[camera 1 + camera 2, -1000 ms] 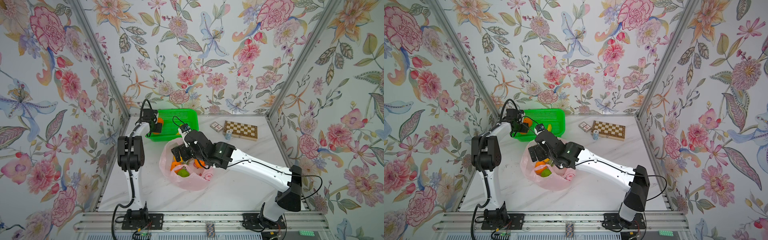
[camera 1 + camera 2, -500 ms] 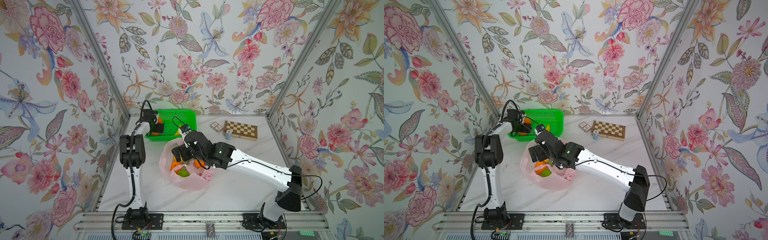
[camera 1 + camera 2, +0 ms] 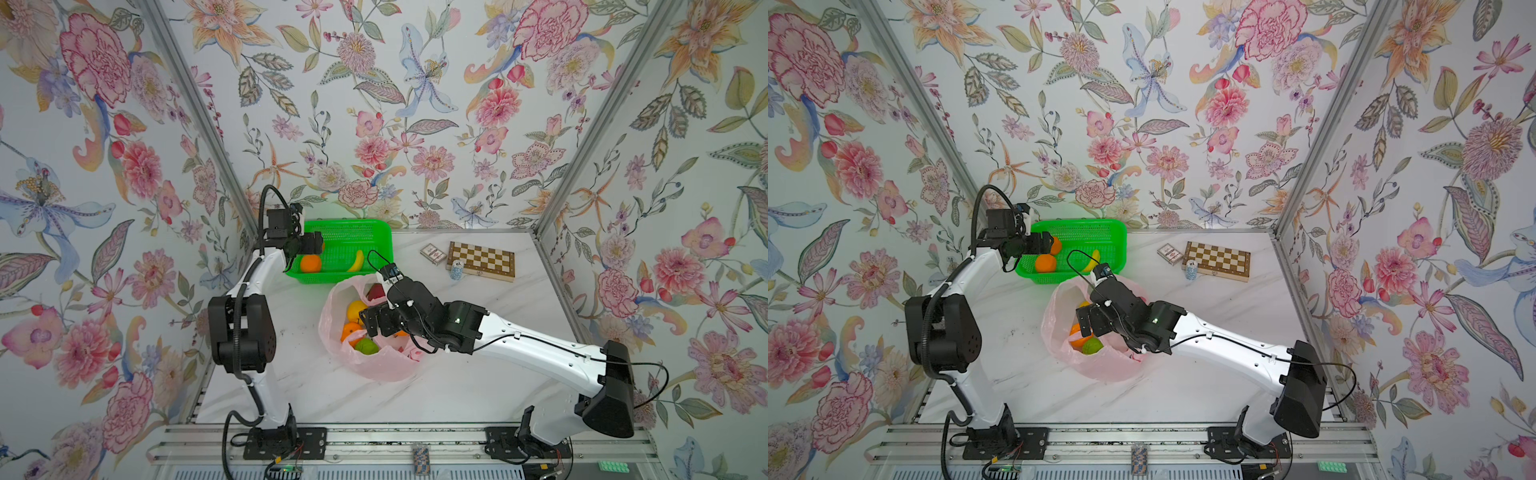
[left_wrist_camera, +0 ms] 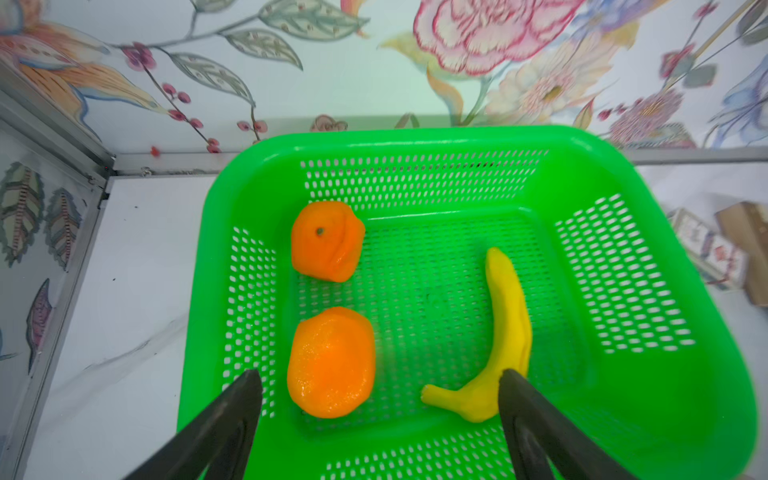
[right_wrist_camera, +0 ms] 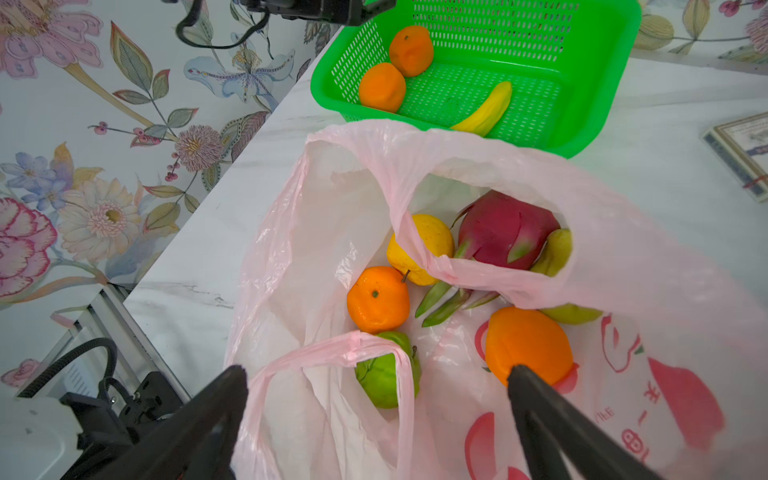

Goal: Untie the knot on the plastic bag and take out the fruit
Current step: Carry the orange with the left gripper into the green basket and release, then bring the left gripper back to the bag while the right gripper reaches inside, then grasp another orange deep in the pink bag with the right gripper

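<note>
Inside the plastic bag, lower your right gripper, jaws wide apart, around the bare orange. Left gripper jaws are apart too.

The plastic bag partly hides the dragon fruit.

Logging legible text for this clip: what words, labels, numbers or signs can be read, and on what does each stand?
On the plastic bag: red printed characters and small letters, too blurred to read.
On the card box: label print too small to read.
No other text visible.
</note>
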`<state>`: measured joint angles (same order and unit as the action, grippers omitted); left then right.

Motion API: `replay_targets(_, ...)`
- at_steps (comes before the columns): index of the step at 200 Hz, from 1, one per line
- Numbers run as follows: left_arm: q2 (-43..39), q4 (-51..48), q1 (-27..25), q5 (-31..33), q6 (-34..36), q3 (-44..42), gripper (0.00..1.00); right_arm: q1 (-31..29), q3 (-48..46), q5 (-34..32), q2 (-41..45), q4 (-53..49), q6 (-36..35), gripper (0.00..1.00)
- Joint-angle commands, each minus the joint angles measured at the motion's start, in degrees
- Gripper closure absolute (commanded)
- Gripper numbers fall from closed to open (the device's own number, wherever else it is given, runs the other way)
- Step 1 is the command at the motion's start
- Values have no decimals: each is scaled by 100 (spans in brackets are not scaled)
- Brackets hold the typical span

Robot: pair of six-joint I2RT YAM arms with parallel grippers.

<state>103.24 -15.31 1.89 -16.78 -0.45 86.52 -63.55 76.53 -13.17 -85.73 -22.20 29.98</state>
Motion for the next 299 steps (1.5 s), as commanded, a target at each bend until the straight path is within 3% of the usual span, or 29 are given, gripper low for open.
replay_targets(1, -896, 441, -24, -333, -620, -603, 12, 161, -515, 222, 318, 549, 419, 1)
replay_targets(30, -2207, 871, -371, -747, -882, -1374, 15, 367, -1190, 541, 606, 1045, 741, 1)
replay_targets(73, -3574, 295, -1366, -400, -649, -1907, 16, 660, -1612, 823, 540, 1274, 1130, 1)
replay_targets(126, -4682, -681, -2593, -360, -896, -2658, 22, 906, -1734, 759, -17, 937, 1467, 7)
replay_targets(170, -5362, -936, -3358, -157, -1696, -3570, 24, 1067, -2072, 1014, -274, 1059, 1607, 9)
replay_targets(203, -5332, -908, -3923, -124, -2102, -4288, 24, 1077, -2162, 1188, -495, 996, 1769, 10)
replay_targets(247, -4764, -1126, -4557, 618, -2410, -4773, 22, 1092, -2429, 1133, -446, 1079, 1978, 11)
replay_targets(271, -4422, -886, -4799, 448, -2495, -5033, 21, 1182, -2277, 1101, -426, 1155, 1982, 11)
replay_targets(299, -4141, -590, -5133, 402, -2494, -5250, 27, 1324, -1996, 1023, -549, 1274, 1858, 11)
